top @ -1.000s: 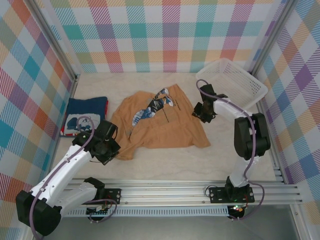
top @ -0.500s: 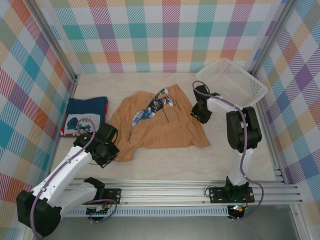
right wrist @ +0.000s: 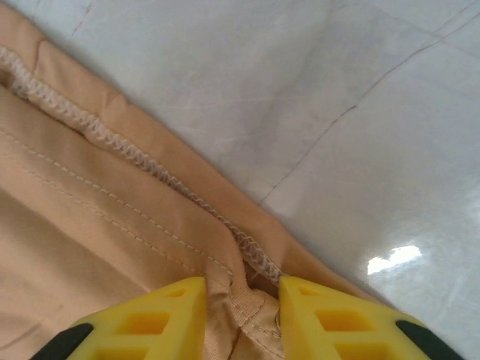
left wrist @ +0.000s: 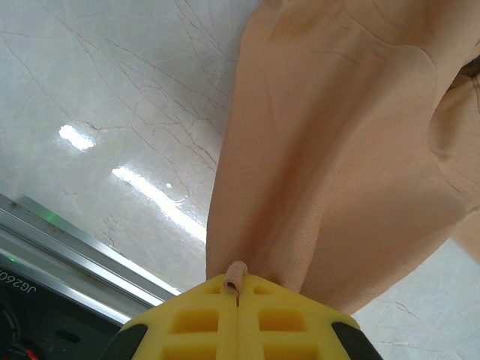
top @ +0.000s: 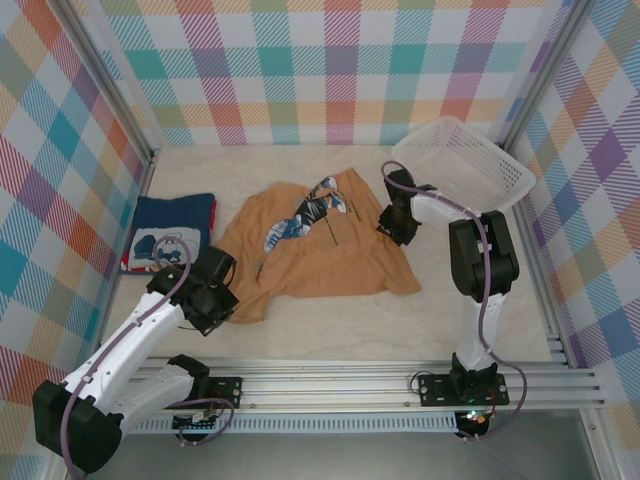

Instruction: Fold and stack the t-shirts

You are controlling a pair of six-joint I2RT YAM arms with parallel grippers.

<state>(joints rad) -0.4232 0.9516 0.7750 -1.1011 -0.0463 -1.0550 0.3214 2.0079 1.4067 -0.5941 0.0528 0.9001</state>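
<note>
L pincer [left wrist: 238, 286] clamped tight on tan-orange t-shirt [left wrist: 337, 150] edge; R pincer [right wrist: 241, 291] part-open, straddling its hem, cloth bunched in btwn.

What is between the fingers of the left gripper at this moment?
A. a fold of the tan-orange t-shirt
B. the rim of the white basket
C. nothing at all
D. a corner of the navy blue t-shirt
A: in the left wrist view the left gripper is shut, and a small fold of the tan-orange t-shirt is pinched between its yellow fingers.
</note>
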